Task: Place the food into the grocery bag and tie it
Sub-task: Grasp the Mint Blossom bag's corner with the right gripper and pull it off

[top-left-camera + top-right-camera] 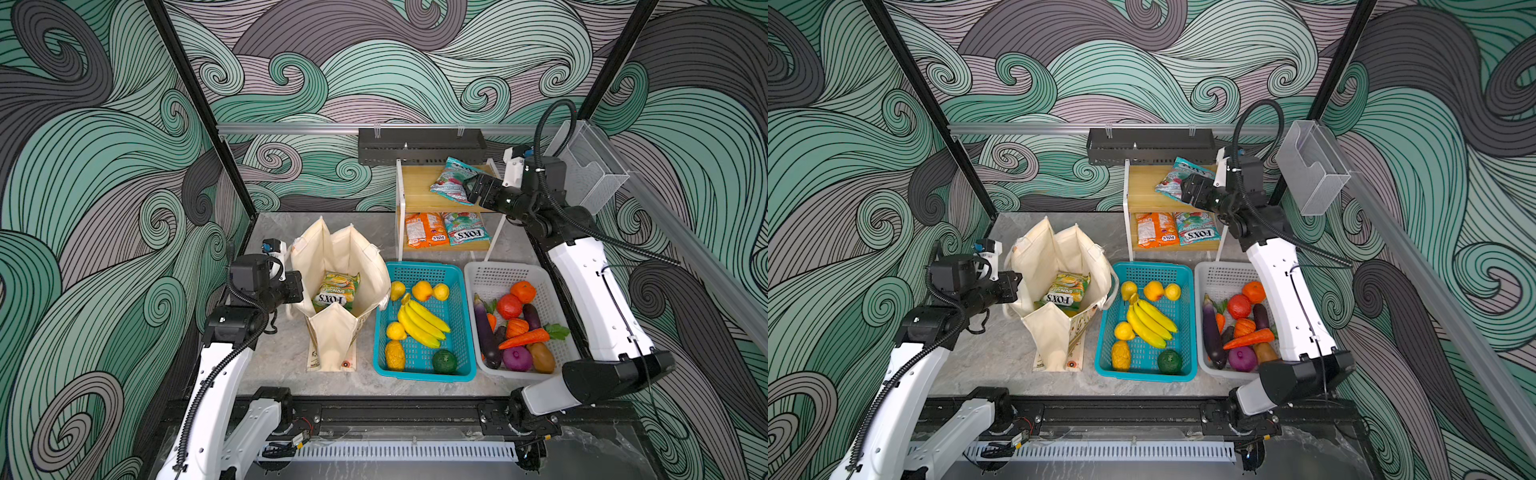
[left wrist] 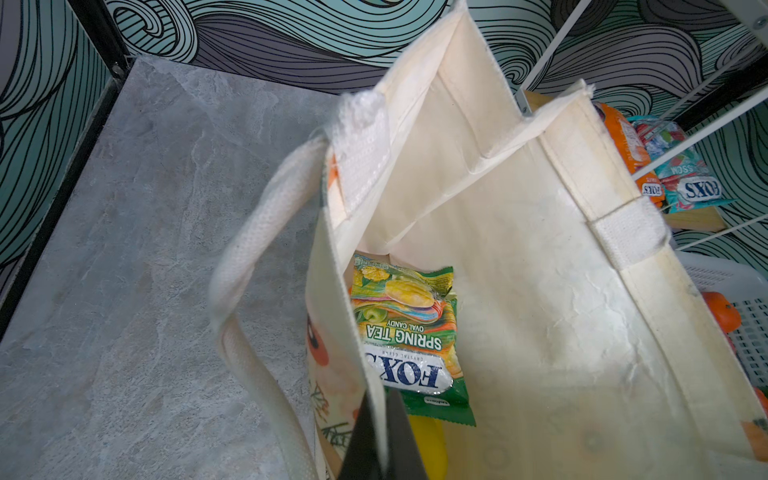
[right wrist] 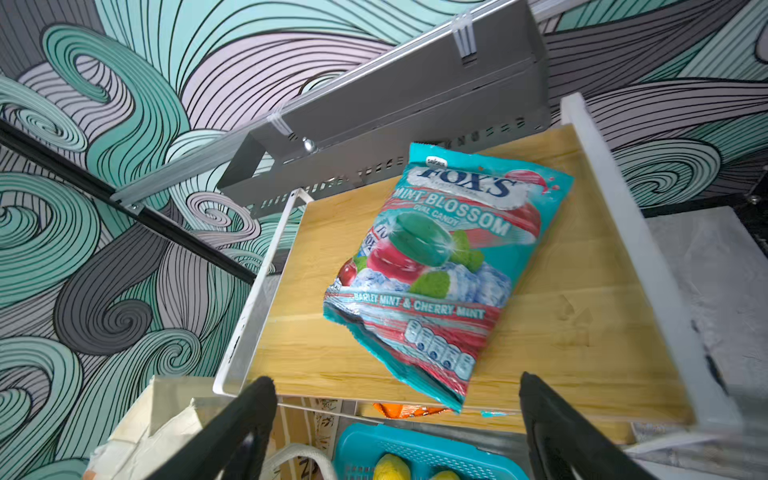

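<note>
The cream grocery bag stands open at the left. A green FOX'S packet lies inside it. My left gripper is shut on the bag's left rim. My right gripper is open, just in front of a teal packet on the top shelf, apart from it. An orange packet and another teal packet lie on the lower shelf. Bananas lie in the teal basket. An eggplant and a carrot lie in the white basket.
The two-level wooden shelf rack stands at the back behind the baskets. A black metal tray hangs on the rail above it. A clear plastic box sits on the right rail, close to my right arm.
</note>
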`<state>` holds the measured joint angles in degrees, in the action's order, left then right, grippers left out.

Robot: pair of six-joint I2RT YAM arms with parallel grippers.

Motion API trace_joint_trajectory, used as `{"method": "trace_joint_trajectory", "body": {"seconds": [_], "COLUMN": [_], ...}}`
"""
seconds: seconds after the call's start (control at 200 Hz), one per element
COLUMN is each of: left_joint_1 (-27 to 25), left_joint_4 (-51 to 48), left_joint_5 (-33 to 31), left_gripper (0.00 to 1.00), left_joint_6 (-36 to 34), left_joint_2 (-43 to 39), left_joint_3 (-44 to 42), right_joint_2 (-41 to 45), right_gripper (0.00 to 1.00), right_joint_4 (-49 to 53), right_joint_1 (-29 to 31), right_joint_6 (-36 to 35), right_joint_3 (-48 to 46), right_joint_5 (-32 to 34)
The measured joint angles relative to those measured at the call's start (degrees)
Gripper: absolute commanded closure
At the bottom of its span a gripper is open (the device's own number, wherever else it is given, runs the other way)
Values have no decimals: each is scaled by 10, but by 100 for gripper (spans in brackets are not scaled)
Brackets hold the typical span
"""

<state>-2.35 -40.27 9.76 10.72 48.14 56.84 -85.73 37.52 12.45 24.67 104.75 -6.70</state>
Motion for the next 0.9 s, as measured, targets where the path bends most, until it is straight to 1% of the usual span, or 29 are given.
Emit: {"method": "trace_joint_trajectory", "body": {"seconds": [0.115,0.175,0.25,0.31,0.42,0.48,0.62,0.695,0.771,0.831,0.901], "left_joint_1": [0,0,0,0,0,0,0,0,0,0,0], "left_joint_4": [0,0,0,0,0,0,0,0,0,0,0], "left_joint_5": [0,0,0,0,0,0,0,0,0,0,0], "left_gripper": [100,100,100,100,100,100,100,100,100,100,100], "left_joint_6": [0,0,0,0,0,0,0,0,0,0,0], "left_joint_2": [0,0,0,0,0,0,0,0,0,0,0], "left_joint_3": [0,0,0,0,0,0,0,0,0,0,0], "right_joint_2": [-2,-11,-23,-30,-33,-33,-33,-33,-33,-33,-33], "right_gripper": [32,34,38,39,42,46,63,69,77,87,90], "right_joint_4": [0,1,0,1,-2,-2,-13,-16,-21,-24,-28], "right_joint_1": [-9,-12,-15,-15,-15,-15,-18,-19,-19,-19,-19], "right_joint_6": [19,28,36,42,49,53,62,66,69,70,73], "right_joint_3": [-20,-23,-27,-33,-38,-38,-46,-53,-57,-58,-59], "right_joint_5": [-9,-20,-30,-38,-45,-48,-54,-56,-58,-59,-60]}}
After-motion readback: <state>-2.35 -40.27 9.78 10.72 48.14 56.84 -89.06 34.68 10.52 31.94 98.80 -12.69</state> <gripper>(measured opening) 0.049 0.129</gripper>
